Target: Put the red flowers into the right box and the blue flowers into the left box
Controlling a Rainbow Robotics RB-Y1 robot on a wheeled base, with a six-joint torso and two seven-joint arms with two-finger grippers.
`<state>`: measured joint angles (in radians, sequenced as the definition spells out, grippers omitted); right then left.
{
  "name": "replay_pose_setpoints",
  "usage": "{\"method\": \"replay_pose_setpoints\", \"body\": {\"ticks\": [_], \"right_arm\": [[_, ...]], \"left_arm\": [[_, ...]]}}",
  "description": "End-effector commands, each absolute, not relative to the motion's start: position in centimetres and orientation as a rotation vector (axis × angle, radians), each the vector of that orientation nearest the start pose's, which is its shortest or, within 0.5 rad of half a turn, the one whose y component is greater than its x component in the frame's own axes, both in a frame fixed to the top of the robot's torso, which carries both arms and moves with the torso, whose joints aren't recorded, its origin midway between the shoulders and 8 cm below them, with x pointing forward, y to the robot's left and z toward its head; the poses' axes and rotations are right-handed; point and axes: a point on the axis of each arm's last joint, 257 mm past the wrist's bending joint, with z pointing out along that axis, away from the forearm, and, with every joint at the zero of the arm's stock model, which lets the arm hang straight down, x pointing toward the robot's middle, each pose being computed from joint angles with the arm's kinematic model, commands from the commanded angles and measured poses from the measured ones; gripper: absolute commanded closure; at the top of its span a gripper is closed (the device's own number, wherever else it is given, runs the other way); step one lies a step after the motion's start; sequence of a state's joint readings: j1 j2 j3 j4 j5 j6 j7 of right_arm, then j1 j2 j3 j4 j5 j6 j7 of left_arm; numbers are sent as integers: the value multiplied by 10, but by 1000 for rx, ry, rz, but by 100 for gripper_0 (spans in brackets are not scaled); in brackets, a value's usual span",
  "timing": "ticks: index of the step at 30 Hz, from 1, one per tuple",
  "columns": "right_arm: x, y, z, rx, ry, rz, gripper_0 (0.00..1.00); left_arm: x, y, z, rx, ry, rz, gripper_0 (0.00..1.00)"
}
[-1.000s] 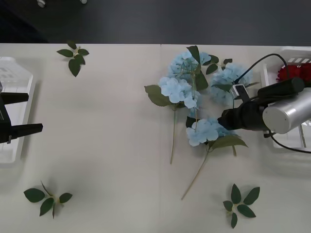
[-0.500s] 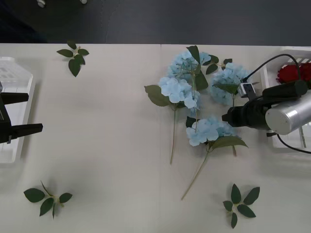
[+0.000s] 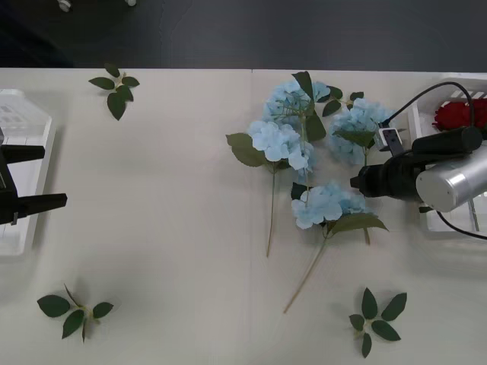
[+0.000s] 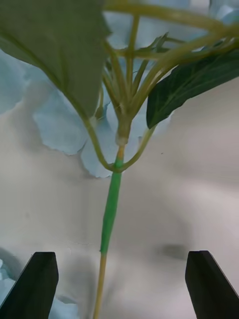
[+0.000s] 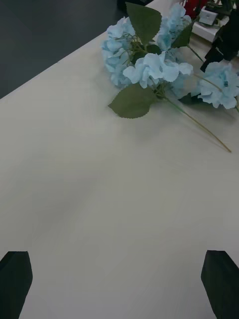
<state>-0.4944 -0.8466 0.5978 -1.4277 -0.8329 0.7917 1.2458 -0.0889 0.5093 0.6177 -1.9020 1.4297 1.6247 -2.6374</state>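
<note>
Several blue flowers (image 3: pixel 280 141) lie in a loose heap right of the table's middle, stems pointing toward me. My right gripper (image 3: pixel 356 183) hovers at the heap's right side, beside the nearest blue flower (image 3: pixel 326 204). In the right wrist view it (image 4: pixel 119 286) is open, with a green stem (image 4: pixel 111 202) running between its fingers and pale petals (image 4: pixel 59 130) beyond. Red flowers (image 3: pixel 459 114) lie in the right box (image 3: pixel 420 115). The left box (image 3: pixel 17 106) sits at the left edge, and over it my left gripper (image 3: pixel 42 177) hangs open. The left wrist view (image 5: pixel 119 289) shows the heap (image 5: pixel 149 70) far off.
Loose green leaf sprigs lie at the far left (image 3: pixel 116 85), the near left (image 3: pixel 72 310) and the near right (image 3: pixel 377 319). A black cable (image 3: pixel 415 93) loops over the right arm. Bare table stretches between the left box and the heap.
My right gripper and arm have drawn back a little to the right, away from the nearest blue flower. The flowers and the left arm have not moved.
</note>
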Motion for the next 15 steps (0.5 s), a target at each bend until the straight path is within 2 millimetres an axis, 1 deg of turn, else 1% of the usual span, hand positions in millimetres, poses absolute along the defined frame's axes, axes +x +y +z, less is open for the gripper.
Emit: {"method": "replay_pose_setpoints", "body": {"ticks": [1,5,7,9,11,15], "right_arm": [[553,-271,-304,-165,2418,180,25],[555,-271,-305,-161,2407,187,25],[559,-267,-304,-162,2386,197,25],[561,-268,-307,-165,2381,191,25],[562,-271,-313,-168,2389,176,25],[562,-272,-315,-165,2395,171,25]], "left_arm": [[395,309,-132,1119,1769,-279,0],[395,309,-132,1119,1769,-279,0],[395,309,-132,1119,1769,-279,0],[395,309,-132,1119,1769,-279,0],[395,309,-132,1119,1769,-279,0],[395,309,-132,1119,1769,-279,0]]}}
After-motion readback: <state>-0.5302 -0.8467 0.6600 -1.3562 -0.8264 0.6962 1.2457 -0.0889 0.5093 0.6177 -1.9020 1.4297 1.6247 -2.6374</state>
